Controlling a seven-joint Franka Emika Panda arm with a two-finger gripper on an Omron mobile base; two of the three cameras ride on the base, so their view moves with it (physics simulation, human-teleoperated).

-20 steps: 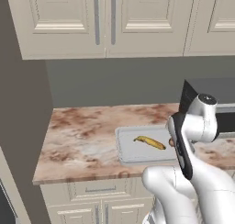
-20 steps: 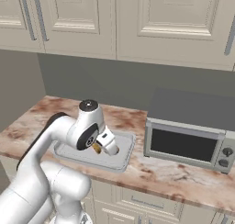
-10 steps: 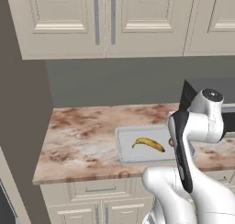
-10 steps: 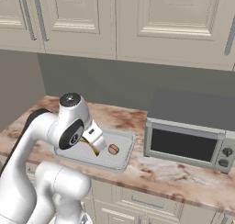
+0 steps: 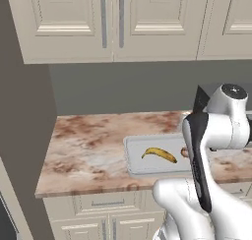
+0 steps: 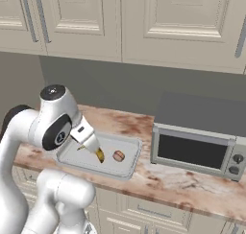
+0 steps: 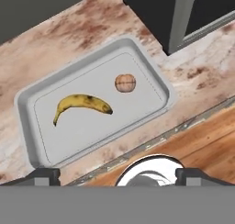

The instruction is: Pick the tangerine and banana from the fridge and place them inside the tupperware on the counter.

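**Both fruits are in the tray now**

The banana point(image 7: 81, 105) lies flat in the tupperware point(image 7: 27, 103). The tangerine point(image 7: 125, 83) sits in there too, a little way off from the banana, not touching it. The tupperware rests on the counter point(image 5: 88, 150), close to its front edge. A dark microwave point(image 6: 199, 142) stands on the counter just beside the tray.

What has changed? A second ago the arm leaned over the tray and hid part of it. Now the arm has swung back and up, away from the tray. From the left you can see the whole banana point(image 5: 159, 154) in the open, and only a bit of the tangerine point(image 5: 184, 152) peeks out past the arm. From the right, the tangerine point(image 6: 118, 156) is plain to see, and the banana point(image 6: 99, 154) is half hidden behind the arm.

The pincer point(image 7: 117, 175) is wide open, as wide as it goes. It holds nothing. It hangs high over the front edge of the counter and looks down at the tray from above. Its two dark tips stand far apart.

What does this mean? I think the job is done. Both fruits look settled inside the tupperware, and nothing is left in the pincer to put down.
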